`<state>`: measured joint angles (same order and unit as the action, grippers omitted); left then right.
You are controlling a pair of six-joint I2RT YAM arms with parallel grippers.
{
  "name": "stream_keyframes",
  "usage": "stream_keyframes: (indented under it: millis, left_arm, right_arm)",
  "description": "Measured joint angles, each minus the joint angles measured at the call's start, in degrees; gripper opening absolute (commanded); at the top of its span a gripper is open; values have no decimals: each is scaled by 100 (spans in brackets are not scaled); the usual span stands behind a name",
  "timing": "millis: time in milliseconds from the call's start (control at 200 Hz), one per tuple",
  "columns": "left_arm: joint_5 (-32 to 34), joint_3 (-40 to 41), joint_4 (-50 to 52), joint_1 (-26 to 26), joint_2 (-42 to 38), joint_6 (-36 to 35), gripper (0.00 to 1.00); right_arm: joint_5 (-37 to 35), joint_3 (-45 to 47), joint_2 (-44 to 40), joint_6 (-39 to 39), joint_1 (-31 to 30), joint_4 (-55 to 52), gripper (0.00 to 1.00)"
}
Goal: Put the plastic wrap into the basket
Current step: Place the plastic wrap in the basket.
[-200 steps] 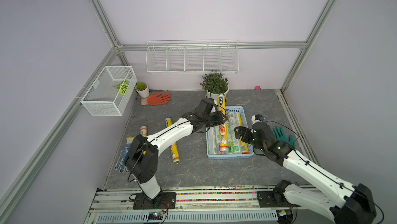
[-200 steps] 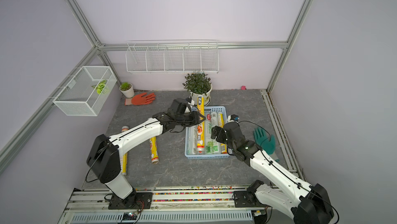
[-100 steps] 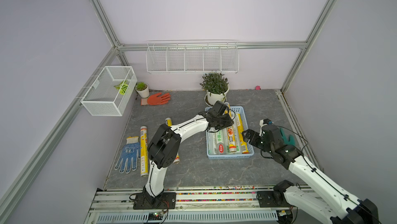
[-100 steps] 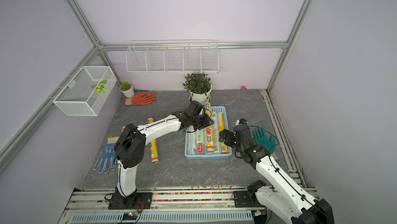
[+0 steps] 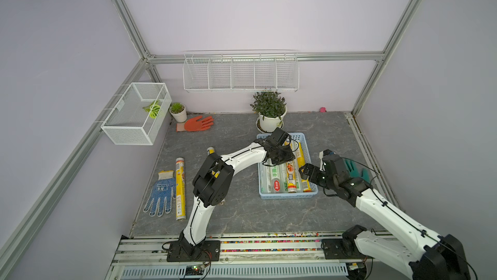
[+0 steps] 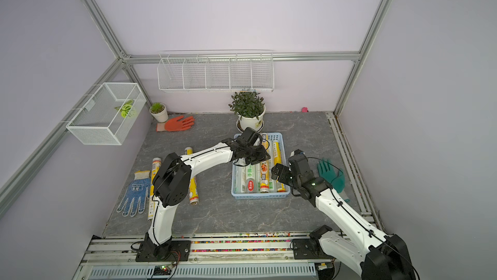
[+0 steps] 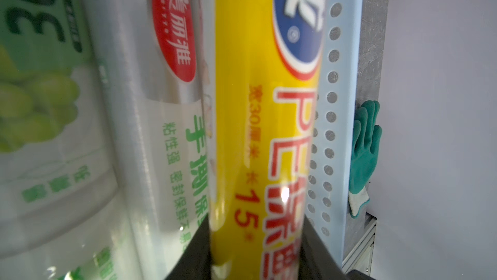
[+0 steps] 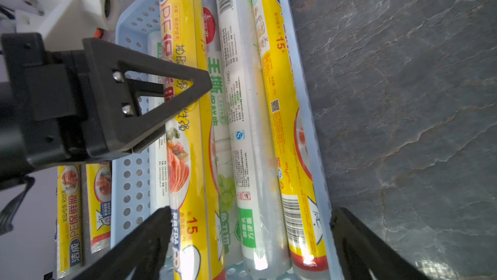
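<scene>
Two rolls of plastic wrap are seen outside the basket, at the left of the tabletop. One yellow roll lies just beside a blue dotted glove. The second roll lies a little more to the right and is partly covered by the left arm.

Further right, the left pincer is closed on a yellow-orange roll, which is held low over the light blue basket. This roll is aligned with the basket's length and sits above the several rolls already packed inside, among them a silvery clear roll. Whether its far end is inside the far wall or over it cannot be told.

The step in hand is judged to be the setting down of this roll. It should be kept parallel to the packed rolls and its far end brought inside the rim. It should then be lowered until it is carried by the others. Only then should the jaws be opened and the pincer lifted straight up, so that the roll is not dragged out.

At the right side of the basket, the right pincer is spread wide and holds nothing. A green glove lies behind it. It is better kept aside there.
</scene>
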<state>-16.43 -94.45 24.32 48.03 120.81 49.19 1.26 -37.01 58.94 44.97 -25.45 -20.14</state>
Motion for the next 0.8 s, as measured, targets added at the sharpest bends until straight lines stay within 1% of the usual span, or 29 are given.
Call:
stream_keyframes:
  millis: [290, 370, 455, 610, 800]
  left_arm:
    - [4, 0, -7, 0, 72, -15, 29]
    - [-17, -24, -22, -2, 173, -17, 33]
    - [-4, -114, -15, 9, 258, -15, 42]
    - [85, -127, 2, 37, 262, 2, 51]
    - [326, -269, 192, 90, 262, 22, 54]
  right_arm:
    - [74, -190, 184, -52, 0, -74, 97]
    - [70, -192, 160, -76, 0, -168, 97]
    - [63, -190, 83, -92, 0, -256, 97]
    - [28, -190, -57, -92, 0, -284, 97]
    - [22, -190, -101, -94, 0, -310, 97]
